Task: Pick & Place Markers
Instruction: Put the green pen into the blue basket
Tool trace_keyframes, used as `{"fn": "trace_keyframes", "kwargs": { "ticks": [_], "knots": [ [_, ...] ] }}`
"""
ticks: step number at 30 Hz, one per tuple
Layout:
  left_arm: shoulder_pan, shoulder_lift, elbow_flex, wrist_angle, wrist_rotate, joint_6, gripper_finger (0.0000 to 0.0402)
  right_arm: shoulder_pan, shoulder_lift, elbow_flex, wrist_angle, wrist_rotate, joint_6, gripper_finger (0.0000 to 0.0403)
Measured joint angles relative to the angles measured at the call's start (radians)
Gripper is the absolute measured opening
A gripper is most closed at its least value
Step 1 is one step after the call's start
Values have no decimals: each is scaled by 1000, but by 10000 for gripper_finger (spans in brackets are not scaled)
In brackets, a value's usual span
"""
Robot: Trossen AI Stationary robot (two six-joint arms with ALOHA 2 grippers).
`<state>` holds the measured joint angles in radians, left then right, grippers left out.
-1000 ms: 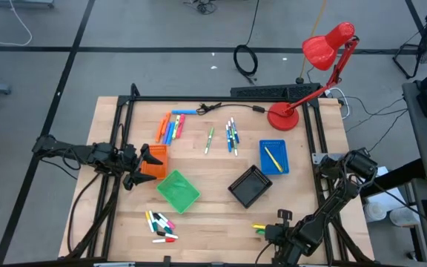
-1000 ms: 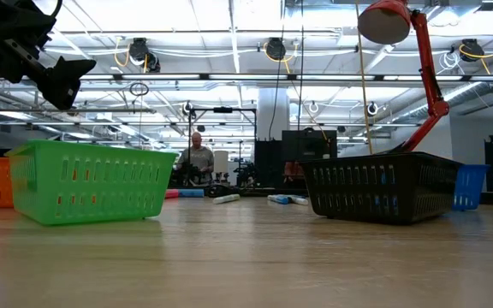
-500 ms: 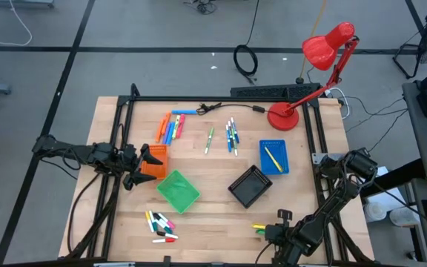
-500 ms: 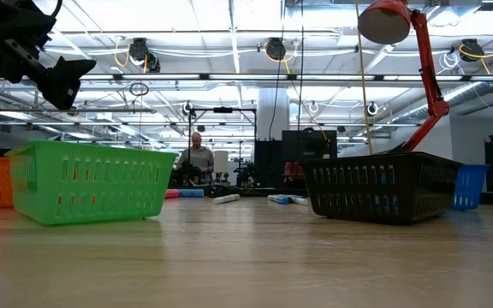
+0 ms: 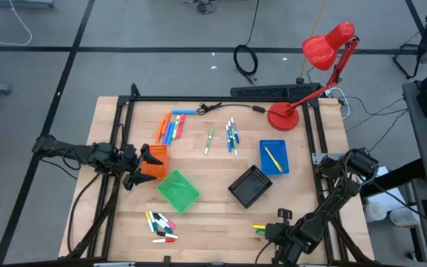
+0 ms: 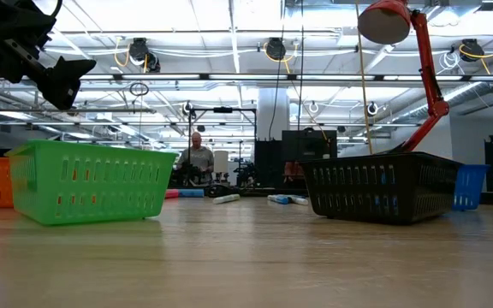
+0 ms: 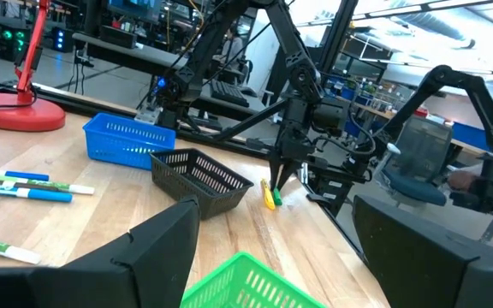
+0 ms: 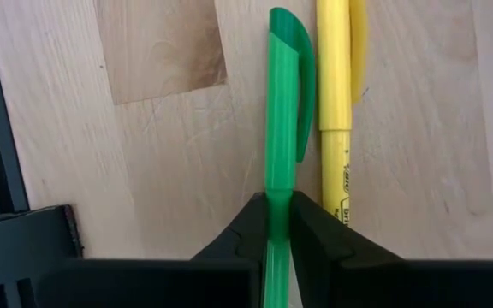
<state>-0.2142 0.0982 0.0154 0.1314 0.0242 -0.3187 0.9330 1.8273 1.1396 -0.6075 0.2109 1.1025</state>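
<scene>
My right gripper (image 5: 262, 231) is near the table's front edge, right of centre, pointing steeply down and shut on a green marker (image 8: 281, 103). A yellow marker (image 8: 335, 94) lies flat beside it. Other markers lie in loose groups: chunky orange and blue ones (image 5: 170, 126), thin ones (image 5: 231, 136), one green (image 5: 209, 139), short mixed-colour ones (image 5: 161, 225). One yellow marker (image 5: 273, 158) lies in the blue tray (image 5: 282, 145). My left gripper (image 5: 139, 168) waits level and open at the table's left side, next to the orange tray (image 5: 156, 165). My right gripper pinches the green marker's barrel (image 8: 278, 202) between its two fingers, just behind the cap's clip. The fingers come from above, slanting steeply down. The capped end points away from the fingers, beside the yellow marker. Whether it is off the wood, I cannot tell.
A green tray (image 5: 177, 190) and a black tray (image 5: 250, 185) stand mid-table. A red desk lamp (image 5: 284, 116) stands at the far right, a thin black cable (image 5: 221, 107) lies along the far edge, and a black frame (image 5: 128, 104) rims the table. A person (image 6: 197, 158) sits far behind.
</scene>
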Motion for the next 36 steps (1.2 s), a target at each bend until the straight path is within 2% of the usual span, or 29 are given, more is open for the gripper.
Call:
{"fn": "trace_keyframes", "kwargs": {
  "ticks": [12, 23, 30, 36],
  "knots": [
    [0, 0, 0, 0, 0, 0, 310, -21, -139, 2, 5, 29, -42, 25],
    [0, 0, 0, 0, 0, 0, 310, -113, -220, 2, -45, 30, -95, 25],
    [0, 0, 0, 0, 0, 0, 310, -198, -289, 4, -173, 35, -94, 25],
    [0, 0, 0, 0, 0, 0, 310, -282, -363, 4, -326, 142, 21, 25]
  ]
}}
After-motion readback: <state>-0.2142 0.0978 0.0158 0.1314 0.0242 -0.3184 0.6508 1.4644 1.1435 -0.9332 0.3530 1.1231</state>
